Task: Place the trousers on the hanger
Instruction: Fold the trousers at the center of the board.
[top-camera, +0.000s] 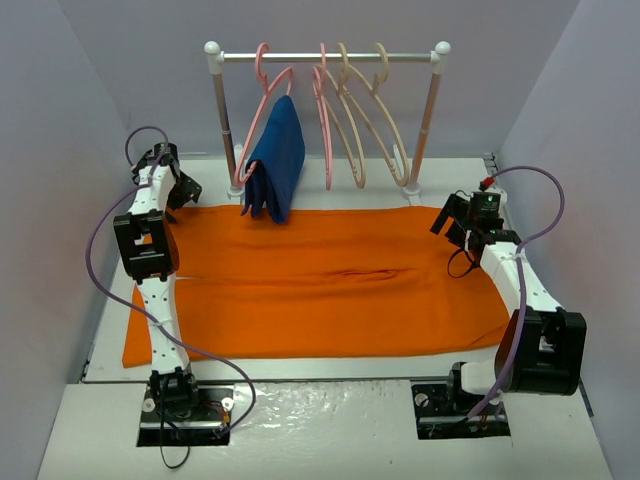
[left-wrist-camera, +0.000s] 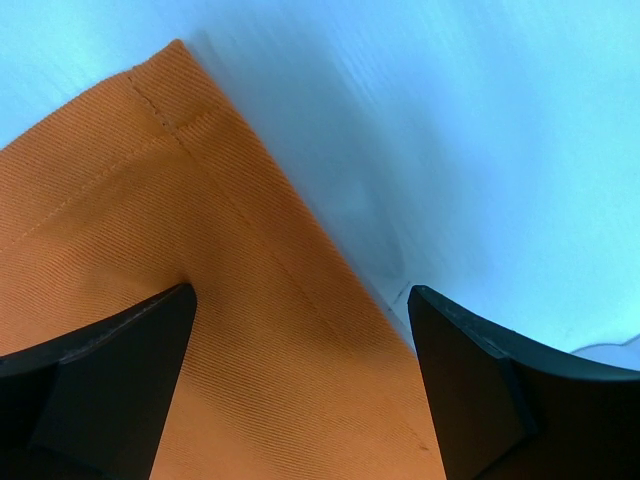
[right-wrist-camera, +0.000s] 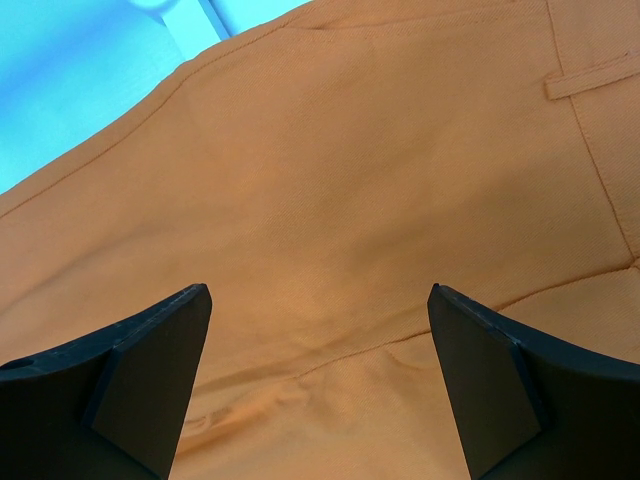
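The orange trousers (top-camera: 330, 285) lie spread flat across the table, legs toward the left and waist toward the right. My left gripper (top-camera: 182, 190) hovers at their far left corner. In the left wrist view it (left-wrist-camera: 300, 300) stands open over the hem corner of the trousers (left-wrist-camera: 150, 250), with nothing between its fingers. My right gripper (top-camera: 452, 222) is at the far right corner. In the right wrist view it (right-wrist-camera: 320, 295) is open above the waist cloth of the trousers (right-wrist-camera: 350, 150), near a belt loop (right-wrist-camera: 590, 75). A cream-beige hanger (top-camera: 391, 130) hangs on the rail, another like it beside it.
The clothes rack (top-camera: 330, 57) stands at the back of the table. A pink hanger (top-camera: 262, 110) on it carries a dark blue garment (top-camera: 278, 160), and a second pink hanger (top-camera: 326, 130) hangs bare. Grey walls close in on both sides. White tabletop (left-wrist-camera: 470, 150) shows beyond the hem.
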